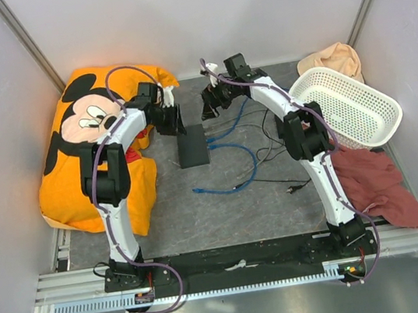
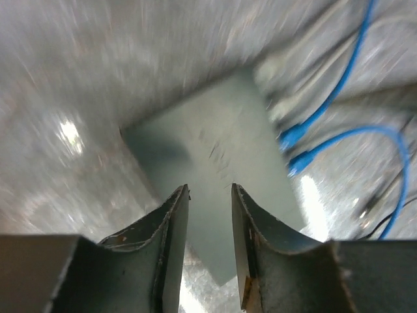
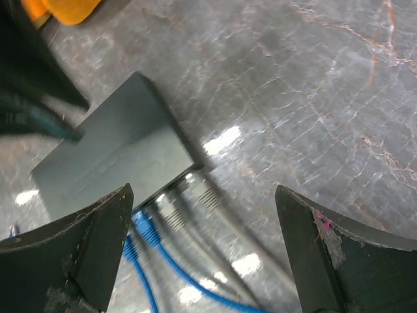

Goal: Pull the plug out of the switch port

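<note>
As the left arm [image 1: 116, 166] extends, its end effector [image 2: 210, 190] faces the switch [image 2: 215, 130].

Lab cell, white panel walls [image 1: 173, 20]

Mickey Mouse cushion [image 1: 91, 154] lies left; white basket [image 1: 362, 114] and maroon cloth [image 1: 377, 182] lie right.

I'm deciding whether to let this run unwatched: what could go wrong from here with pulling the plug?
The blue plugs and grey plugs crowd one edge of the switch, so the wide-open right gripper may catch the wrong one. The left gripper seems not yet to pin the switch, so a pull could drag it.
</note>
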`<state>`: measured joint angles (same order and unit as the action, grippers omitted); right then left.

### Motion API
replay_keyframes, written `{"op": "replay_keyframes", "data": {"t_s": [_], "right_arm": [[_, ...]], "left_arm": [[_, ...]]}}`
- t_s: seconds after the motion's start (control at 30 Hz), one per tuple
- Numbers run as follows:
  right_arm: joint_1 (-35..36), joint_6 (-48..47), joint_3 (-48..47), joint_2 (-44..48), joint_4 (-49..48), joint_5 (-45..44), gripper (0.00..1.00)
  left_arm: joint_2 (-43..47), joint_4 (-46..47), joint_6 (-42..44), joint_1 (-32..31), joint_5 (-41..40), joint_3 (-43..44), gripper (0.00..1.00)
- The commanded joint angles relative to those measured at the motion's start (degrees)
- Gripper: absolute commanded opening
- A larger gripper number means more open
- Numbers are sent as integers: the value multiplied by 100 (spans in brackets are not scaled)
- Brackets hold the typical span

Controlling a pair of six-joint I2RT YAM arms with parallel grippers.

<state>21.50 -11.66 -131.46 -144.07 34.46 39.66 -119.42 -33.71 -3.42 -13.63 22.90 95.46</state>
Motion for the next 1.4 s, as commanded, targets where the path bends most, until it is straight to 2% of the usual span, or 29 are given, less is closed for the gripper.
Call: {"op": "replay_keyframes", "data": {"t_s": [0.0,0.17,0.3,0.37,0.4,0.43,0.47,0.53,0.6,0.67,0.73,0.87,1.0,1.1,1.37], "right_arm": [[-14,568,147,-244,-642,593,98],[39,306,664,-52,-335,912,98],[91,-256,1314,203,402,1131,96],[126,-810,1473,309,841,1237,96],[188,-1194,1526,344,1513,1263,98],[249,-1659,1570,492,1929,1264,98],[328,-2551,1666,616,2612,1142,98],[452,-2902,2350,1045,2855,1114,98],[304,-2430,2947,1345,2138,964,98],[241,-1975,3126,1513,1524,947,98],[197,-1656,2821,1269,1388,929,98],[-48,-927,1819,688,1406,1412,98],[-242,-390,984,170,1441,1817,98],[-225,-398,1016,54,1459,1879,98],[-128,-1424,1535,458,1791,1484,97]], "left_arm": [[428,-206,-27,0,-48,-563,41],[559,-206,104,0,-154,-924,45],[700,-241,210,0,-163,-1038,46],[718,-276,202,0,-128,-1099,46],[735,-311,210,0,-93,-1117,45],[831,-442,245,0,-75,-1109,46],[919,-513,332,0,-66,-1117,45],[1313,-583,578,0,-188,-1239,46],[1499,-636,763,9,-294,-1310,46],[1605,-636,816,9,-233,-1355,46],[1562,-593,764,9,-111,-1233,45],[1403,-523,615,-8,818,-924,43],[1526,-400,1000,-157,1270,-1099,39],[1579,-312,1080,-228,1393,-1415,35],[1597,-302,949,-369,1420,-1987,23]]}}
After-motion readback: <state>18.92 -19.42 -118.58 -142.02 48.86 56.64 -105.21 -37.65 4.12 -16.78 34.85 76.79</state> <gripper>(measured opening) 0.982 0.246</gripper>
